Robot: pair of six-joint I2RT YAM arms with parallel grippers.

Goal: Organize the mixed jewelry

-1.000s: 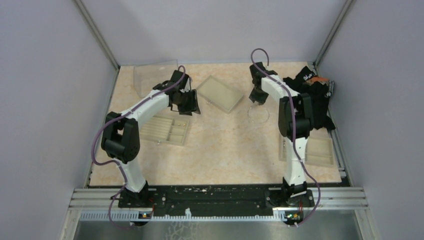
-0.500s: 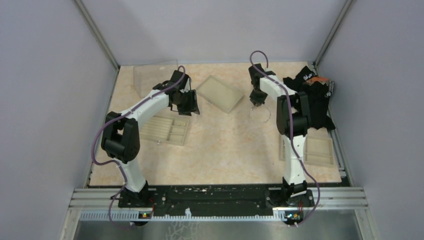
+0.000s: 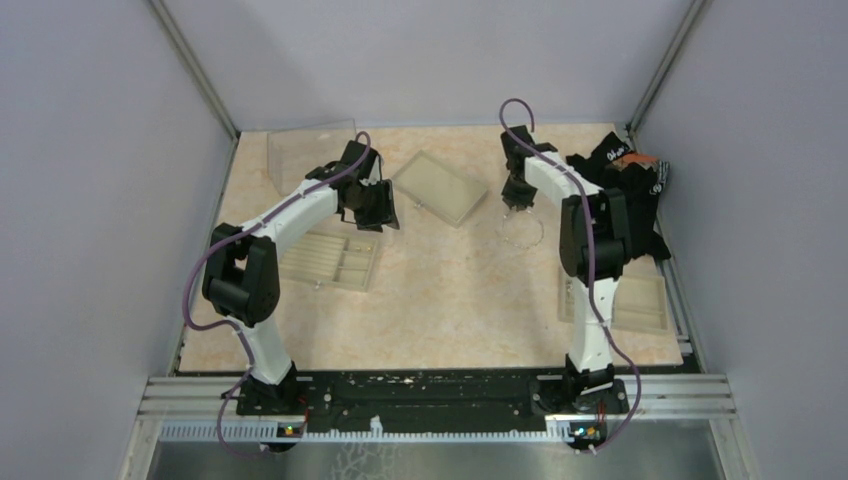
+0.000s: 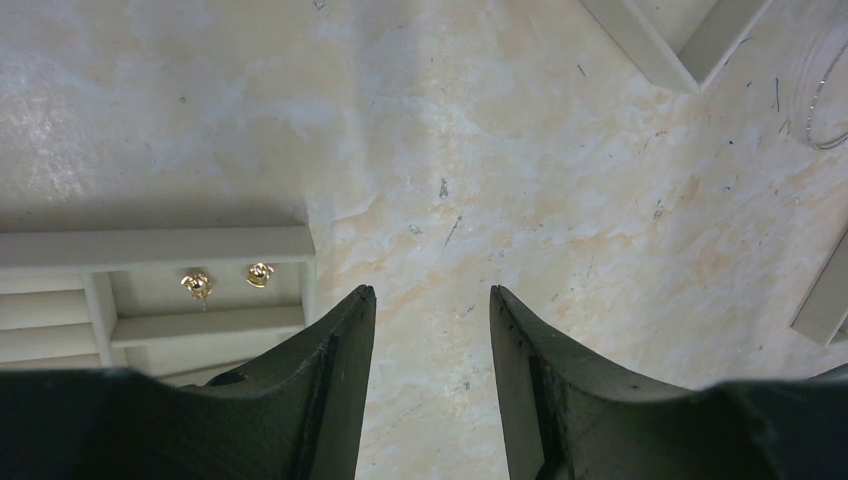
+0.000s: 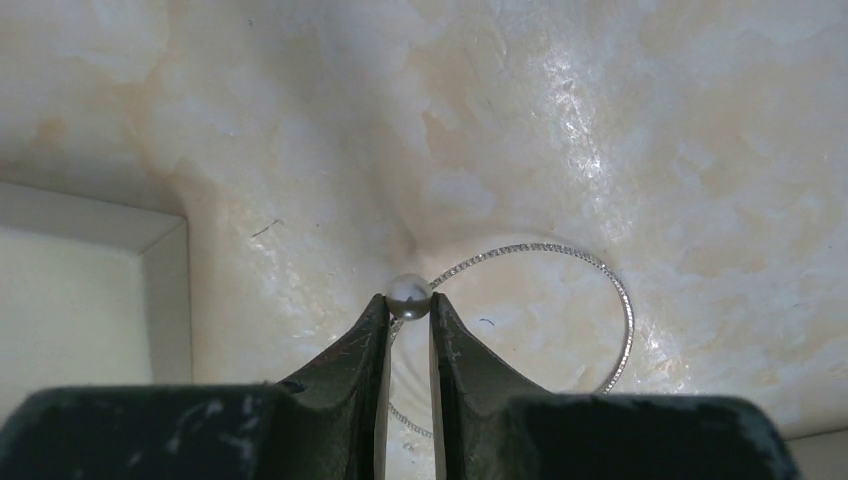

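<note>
While the left end effector hangs with its fingers spread and nothing between them, the right end effector is down on the desk at the silvery loop. Its fingers are drawn close together, with only a narrow slit left. Their tips nip a small pearl bead strung on the loop, and the thin wire runs back through the slit. The rest of the loop lies flat on the desk, curving away to the right of the fingertips.

In the top view the loop sits toward the far edge of the desk, right of the middle. It is between a flat beige tray and the black cloth heap piled in the far right corner. A corner of the flat tray shows at the left of the right wrist view, near the bead but apart from it.

The left end effector is over bare desk just beyond a compartmented tray that lies near the left edge. In the left wrist view two gold studs rest side by side in one small corner compartment of that tray, just left of the left finger. A clear lid lies in the far left corner. A second compartmented tray sits by the right edge, partly behind the right arm.
</note>
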